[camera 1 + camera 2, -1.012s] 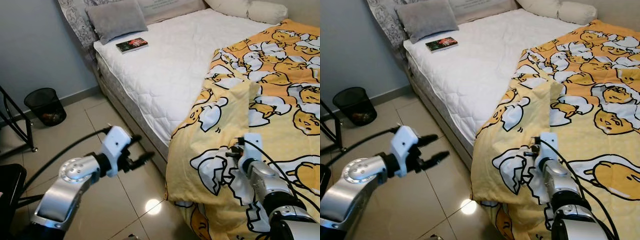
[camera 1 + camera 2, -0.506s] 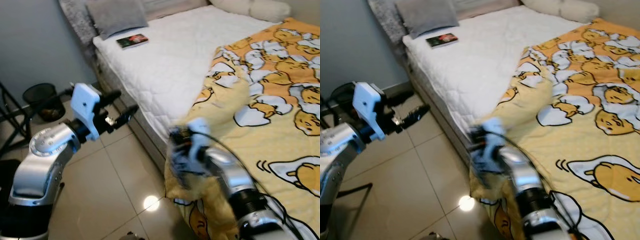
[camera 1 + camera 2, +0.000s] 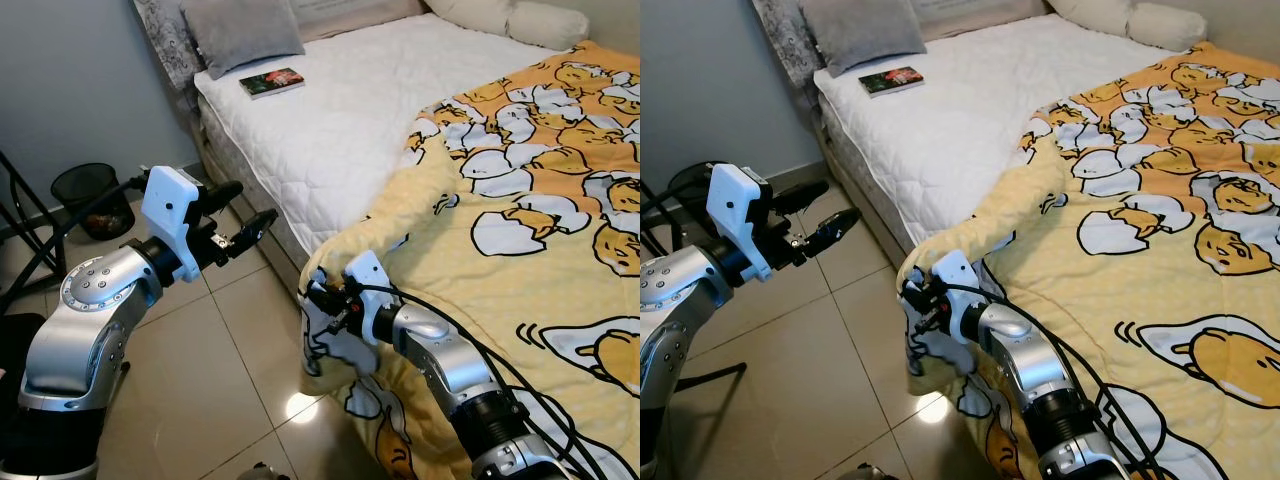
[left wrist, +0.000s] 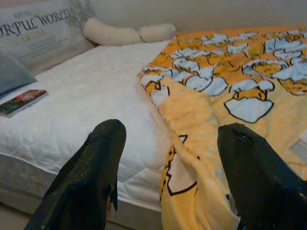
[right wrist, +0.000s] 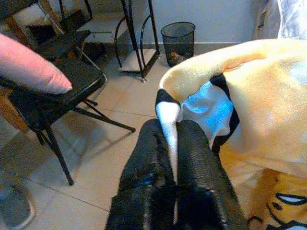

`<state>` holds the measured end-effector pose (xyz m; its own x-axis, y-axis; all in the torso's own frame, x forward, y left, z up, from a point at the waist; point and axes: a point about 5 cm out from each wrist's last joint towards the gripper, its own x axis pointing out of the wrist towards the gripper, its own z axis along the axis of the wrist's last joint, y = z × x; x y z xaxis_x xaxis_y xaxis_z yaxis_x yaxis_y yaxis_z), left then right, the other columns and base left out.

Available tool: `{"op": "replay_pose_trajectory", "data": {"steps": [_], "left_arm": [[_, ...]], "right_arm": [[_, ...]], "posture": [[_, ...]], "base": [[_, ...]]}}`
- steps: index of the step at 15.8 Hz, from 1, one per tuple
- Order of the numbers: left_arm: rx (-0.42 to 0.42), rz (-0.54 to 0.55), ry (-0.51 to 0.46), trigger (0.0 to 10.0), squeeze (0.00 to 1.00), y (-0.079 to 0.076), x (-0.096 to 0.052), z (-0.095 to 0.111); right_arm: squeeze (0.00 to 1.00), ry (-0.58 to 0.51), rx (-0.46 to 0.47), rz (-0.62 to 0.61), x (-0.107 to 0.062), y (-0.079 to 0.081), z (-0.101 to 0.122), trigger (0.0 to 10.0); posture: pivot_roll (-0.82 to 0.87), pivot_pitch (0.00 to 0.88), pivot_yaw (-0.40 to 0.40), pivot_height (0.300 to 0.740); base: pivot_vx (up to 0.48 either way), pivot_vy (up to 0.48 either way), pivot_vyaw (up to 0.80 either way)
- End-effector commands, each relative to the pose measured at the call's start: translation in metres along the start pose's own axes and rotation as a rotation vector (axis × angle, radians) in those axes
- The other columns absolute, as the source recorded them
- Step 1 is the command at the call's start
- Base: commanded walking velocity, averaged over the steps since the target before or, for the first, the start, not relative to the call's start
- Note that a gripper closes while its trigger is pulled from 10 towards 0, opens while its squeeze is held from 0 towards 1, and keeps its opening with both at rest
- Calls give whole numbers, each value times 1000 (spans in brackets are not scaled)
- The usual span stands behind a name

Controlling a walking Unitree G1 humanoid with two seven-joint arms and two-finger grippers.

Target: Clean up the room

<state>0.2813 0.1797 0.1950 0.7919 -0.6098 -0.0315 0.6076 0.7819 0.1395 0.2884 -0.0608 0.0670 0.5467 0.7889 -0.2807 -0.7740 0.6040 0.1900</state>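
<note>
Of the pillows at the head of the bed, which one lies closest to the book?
The plain grey pillow, just behind the book on the white mattress. The cream pillow lies at the far corner.

Blanket (image 3: 530, 210) over bed's (image 3: 350, 110) right half; book (image 3: 271, 82) near pillow (image 3: 240, 22); bin (image 3: 85, 200) on floor, left.

One book (image 3: 271, 82), one grey pillow (image 3: 240, 34), one yellow patterned blanket (image 3: 540, 250), one black wastebasket (image 3: 88, 197), two grippers, left (image 3: 248, 212) and right (image 3: 322, 300).
</note>
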Motion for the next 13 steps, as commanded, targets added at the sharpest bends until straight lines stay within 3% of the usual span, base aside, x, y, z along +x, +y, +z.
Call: {"op": "replay_pose_trajectory", "data": {"steps": [1, 6, 9, 13], "left_arm": [[17, -9, 33, 10000, 0, 0, -1, -2], [-24, -11, 125, 10000, 0, 0, 0, -15], [-41, 56, 237, 10000, 0, 6, -2, -32], [-54, 116, 310, 10000, 0, 8, 1, -50]], "right_arm": [[1000, -43, 11, 32, 2, 5, 9, 10000], [1000, -84, 41, 192, -1, 23, 14, 10000], [1000, -8, 31, -11, -9, -5, 5, 10000], [1000, 12, 13, -162, -29, -30, 2, 10000]], "posture": [[43, 0, 65, 740], [37, 0, 75, 740], [34, 0, 74, 740], [22, 0, 77, 740]], "base": [[0, 0, 0], [0, 0, 0], [0, 0, 0], [0, 0, 0]]}}
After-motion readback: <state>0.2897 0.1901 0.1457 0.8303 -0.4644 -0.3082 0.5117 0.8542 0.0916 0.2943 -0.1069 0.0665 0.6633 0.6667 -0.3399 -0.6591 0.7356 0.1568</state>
